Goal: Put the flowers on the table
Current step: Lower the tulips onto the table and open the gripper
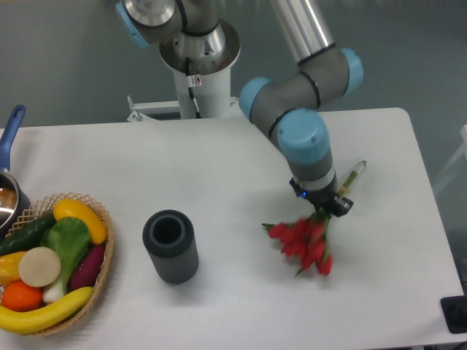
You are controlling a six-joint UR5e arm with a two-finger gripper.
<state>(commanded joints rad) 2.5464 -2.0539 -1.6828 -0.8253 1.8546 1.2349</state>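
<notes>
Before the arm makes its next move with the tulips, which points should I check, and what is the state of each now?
1. Flowers held at the end effector: ok, stems run up into it.
2. Blooms resting on the table: cannot tell, they are blurred.
3. Finger opening: cannot tell, hidden by the wrist.
4. Dark cylinder away from the flowers: ok.
5. Basket far from the flowers: ok.

Red flowers [305, 243] with green stems; white table [219, 175]; dark grey ribbed cylinder [170, 246]; tan woven basket [102, 271] holding yellow, green, purple, orange and cream produce; grey arm [303, 87] with light blue caps; blue pan handle [10, 131].
</notes>
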